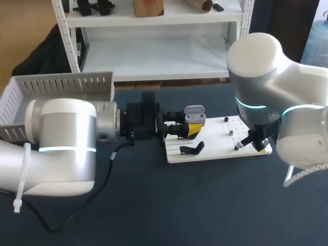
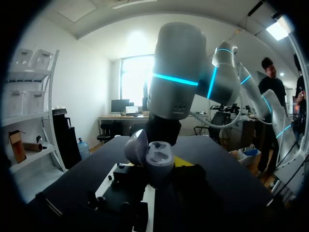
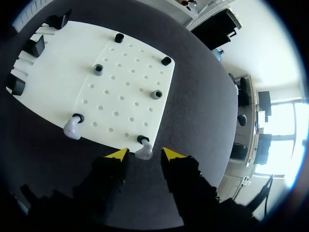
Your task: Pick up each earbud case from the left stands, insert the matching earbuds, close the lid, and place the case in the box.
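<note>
The left tool (image 1: 189, 123) is pinching the rounded pale grey earbud case (image 1: 195, 115), as far as I can judge. It holds the case above the left part of the flat white plastic board (image 1: 207, 154), with the lid standing open. The right tool (image 3: 145, 155) is spread. Its two yellow tips stand on each side of a small pale grey earbud (image 3: 143, 152) and do not touch it. This earbud sits on a short black peg (image 3: 142, 139) at the near edge of the board, and a second earbud of the same kind (image 3: 71, 130) waits on another peg further along that edge.

The main risk, I think, is in the closing of the right tool. The earbud is small, smooth and curved, so if the tips meet it off-centre it may squirt out and fall on the dark blue table (image 1: 205, 210). It may also turn in the grip and then not fit its pocket.

Later, a push into the case could twist the case in the left tool, because only two fingers hold it. The open lid could also be hit by the right arm when the two arms come close. The white slotted box (image 1: 61, 84) is well apart, behind the left arm.
</note>
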`<state>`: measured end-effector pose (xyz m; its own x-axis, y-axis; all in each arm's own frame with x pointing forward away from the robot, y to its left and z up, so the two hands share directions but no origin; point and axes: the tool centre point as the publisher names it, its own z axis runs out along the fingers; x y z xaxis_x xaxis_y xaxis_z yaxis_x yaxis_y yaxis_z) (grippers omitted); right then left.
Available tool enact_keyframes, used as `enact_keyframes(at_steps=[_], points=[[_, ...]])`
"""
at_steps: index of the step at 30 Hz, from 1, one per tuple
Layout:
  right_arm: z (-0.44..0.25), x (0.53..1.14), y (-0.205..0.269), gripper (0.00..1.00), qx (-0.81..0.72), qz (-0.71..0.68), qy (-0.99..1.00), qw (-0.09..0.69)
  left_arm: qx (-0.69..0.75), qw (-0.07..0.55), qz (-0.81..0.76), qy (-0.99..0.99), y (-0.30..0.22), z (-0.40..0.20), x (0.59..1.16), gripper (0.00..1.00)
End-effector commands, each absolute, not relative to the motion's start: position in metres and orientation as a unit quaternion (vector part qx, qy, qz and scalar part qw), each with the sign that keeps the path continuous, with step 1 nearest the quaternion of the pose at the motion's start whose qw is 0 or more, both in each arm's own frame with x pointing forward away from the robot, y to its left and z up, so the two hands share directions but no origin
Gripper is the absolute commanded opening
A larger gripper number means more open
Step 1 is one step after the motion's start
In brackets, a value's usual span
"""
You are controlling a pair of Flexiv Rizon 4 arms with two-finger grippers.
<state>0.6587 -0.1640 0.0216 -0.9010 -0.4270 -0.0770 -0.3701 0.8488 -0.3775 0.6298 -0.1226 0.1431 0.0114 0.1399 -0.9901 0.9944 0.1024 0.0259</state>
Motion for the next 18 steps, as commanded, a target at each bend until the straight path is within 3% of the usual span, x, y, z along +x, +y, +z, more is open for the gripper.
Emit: enact_keyframes(at_steps=[1, 12, 16, 18], points=[[0.0184, 0.6606, -0.1635, 0.40, -0.204, -0.180, 0.959, 0.081, 0.511, 0.496, -0.433, 0.553, -0.1224, 0.1418, 0.6294, 0.00], [0.0189, 0.6654, -0.1657, 0.33, -0.199, -0.179, 0.960, 0.083, 0.511, 0.496, -0.433, 0.553, -0.1224, 0.1418, 0.6294, 0.00], [0.0192, 0.6656, -0.1657, 0.16, -0.199, -0.180, 0.960, 0.083, 0.511, 0.496, -0.433, 0.553, -0.1224, 0.1418, 0.6294, 0.00], [0.0200, 0.6654, -0.1650, 0.17, -0.198, -0.180, 0.960, 0.083, 0.511, 0.496, -0.433, 0.553, -0.1224, 0.1418, 0.6294, 0.00]])
